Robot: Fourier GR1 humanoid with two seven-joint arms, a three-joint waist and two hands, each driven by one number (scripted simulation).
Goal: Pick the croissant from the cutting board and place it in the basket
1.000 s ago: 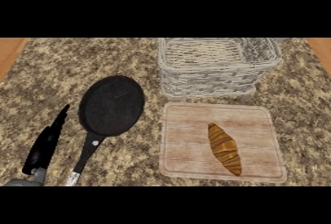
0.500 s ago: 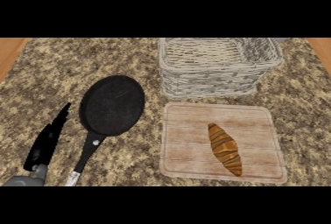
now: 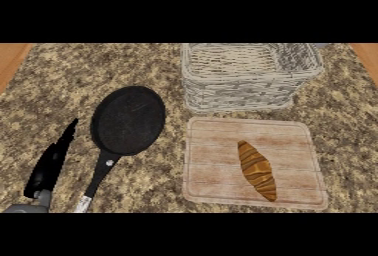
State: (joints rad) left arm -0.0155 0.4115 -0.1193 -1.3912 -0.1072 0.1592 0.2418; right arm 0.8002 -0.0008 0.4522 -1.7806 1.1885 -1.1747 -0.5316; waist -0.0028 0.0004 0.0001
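**Croissant untouched on the board, only the left hand in view**

Nearest me, at the lower left edge, I see the left hand, its black fingers straight and held together, pointing up and away over the counter. It holds nothing. The right hand shows nowhere, so I cannot speak for it.

Just right of that hand lies a black frying pan, its handle running down toward the lower edge. The pan sits between the left hand and the wooden cutting board.

The croissant lies on the board's right-of-centre part, long axis running from upper left to lower right, nearly along my line of sight. It is well to the right of the left hand, with the pan in the way.

Farthest off, the wicker basket stands just beyond the board's far edge, with nothing visible inside it.

My judgement: the pick has not begun. The croissant sits on the right side, so the right arm looks the better choice, closing across the pastry's narrow width, then a short carry forward.
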